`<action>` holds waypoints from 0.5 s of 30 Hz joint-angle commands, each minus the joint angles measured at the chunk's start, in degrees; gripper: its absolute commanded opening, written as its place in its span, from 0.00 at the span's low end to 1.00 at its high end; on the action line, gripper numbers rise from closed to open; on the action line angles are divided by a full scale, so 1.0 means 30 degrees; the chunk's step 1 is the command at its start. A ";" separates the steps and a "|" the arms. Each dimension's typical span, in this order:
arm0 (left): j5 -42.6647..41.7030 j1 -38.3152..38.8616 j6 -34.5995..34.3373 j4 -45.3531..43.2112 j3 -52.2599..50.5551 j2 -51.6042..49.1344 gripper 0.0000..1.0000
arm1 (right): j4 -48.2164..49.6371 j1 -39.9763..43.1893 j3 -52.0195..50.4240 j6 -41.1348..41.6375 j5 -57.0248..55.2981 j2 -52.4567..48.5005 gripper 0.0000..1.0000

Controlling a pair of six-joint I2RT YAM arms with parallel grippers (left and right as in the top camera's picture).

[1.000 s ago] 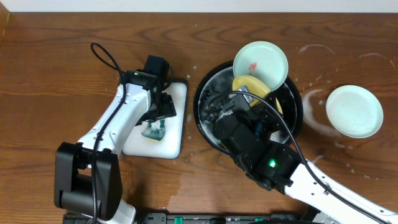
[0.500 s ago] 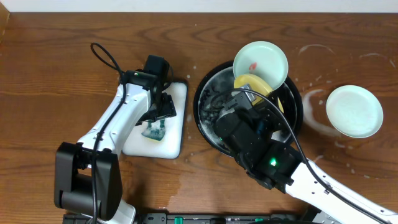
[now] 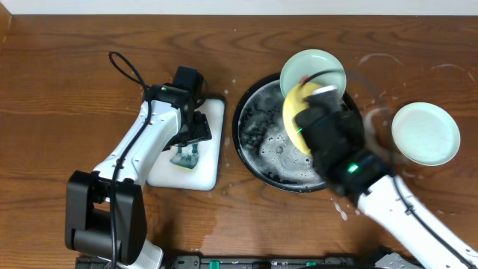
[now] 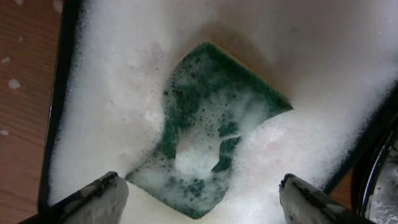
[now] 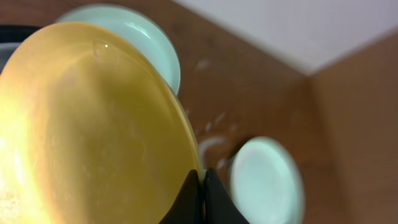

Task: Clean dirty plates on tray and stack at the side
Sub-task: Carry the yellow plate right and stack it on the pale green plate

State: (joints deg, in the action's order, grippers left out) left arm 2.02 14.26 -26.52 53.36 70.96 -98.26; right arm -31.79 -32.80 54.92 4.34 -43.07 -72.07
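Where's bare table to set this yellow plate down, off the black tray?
Streaky bare tabletop behind the lone mint plate, and wide wood far left, past the white tray. Crowded: the black tray, and near-right where the right arm lies.

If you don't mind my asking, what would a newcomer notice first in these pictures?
Most striking is the yellow plate, pinched at its edge by the shut right tool and held tilted above the foamy black tray. Next comes the green sponge lying in thick white suds, with the open left tool hovering over it. A pale mint plate sits apart, outside the tray.
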 commanded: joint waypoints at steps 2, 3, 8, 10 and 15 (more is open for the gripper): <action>0.0102 -0.0073 0.0189 0.0036 0.0022 -0.0080 0.82 | -0.0095 0.4699 0.0073 0.3759 0.8641 0.0925 0.01; 0.0102 -0.0073 0.0189 0.0036 0.0022 -0.0080 0.82 | -0.0117 0.6003 0.0073 0.4029 1.0251 0.1005 0.01; 0.0095 -0.0073 0.0189 0.0036 0.0022 -0.0080 0.82 | -0.0182 1.3267 0.0066 0.5151 1.6713 0.0954 0.01; 0.0102 -0.0073 0.0189 0.0036 0.0022 -0.0080 0.82 | -0.0182 1.5963 0.0066 0.5508 1.7762 0.0809 0.01; 0.0102 -0.0073 0.0197 0.0036 0.0022 -0.0080 0.82 | 0.0051 2.1529 0.0066 0.6776 1.7398 -0.0226 0.01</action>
State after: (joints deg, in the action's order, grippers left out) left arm 2.02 14.24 -26.52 53.36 70.96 -98.26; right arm -31.88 26.70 54.92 20.64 5.08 -71.22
